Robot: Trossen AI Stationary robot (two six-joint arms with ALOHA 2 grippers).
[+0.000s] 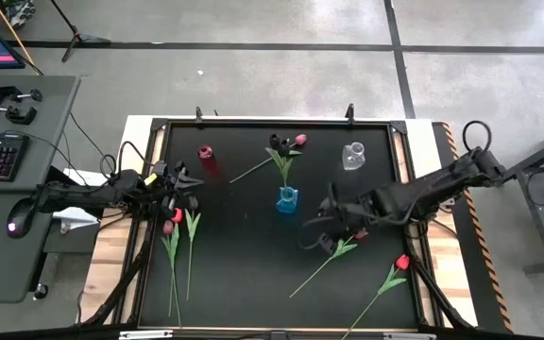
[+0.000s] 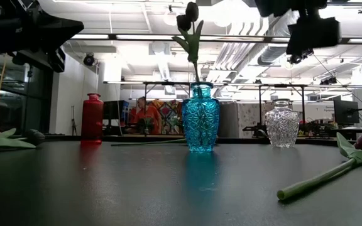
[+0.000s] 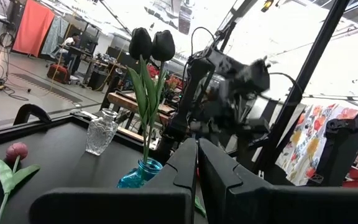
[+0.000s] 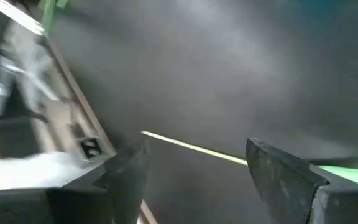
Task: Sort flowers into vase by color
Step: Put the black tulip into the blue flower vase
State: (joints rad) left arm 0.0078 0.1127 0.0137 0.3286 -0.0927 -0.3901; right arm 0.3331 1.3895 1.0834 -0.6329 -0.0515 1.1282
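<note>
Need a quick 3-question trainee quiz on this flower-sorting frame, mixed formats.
1. True or false: the blue vase holds dark-headed tulips.
2. Which vase stands empty in the low view? A) clear vase B) blue vase
3. Fill in: the right claw is ____, and the left claw is shut.

Key: 1 true; 2 A; 3 open.

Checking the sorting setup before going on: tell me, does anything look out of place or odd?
Nothing spilled or damaged. Only the blue vase holds flowers, two dark tulips; the red vase and clear vase stand empty, other tulips lying loose.
</note>
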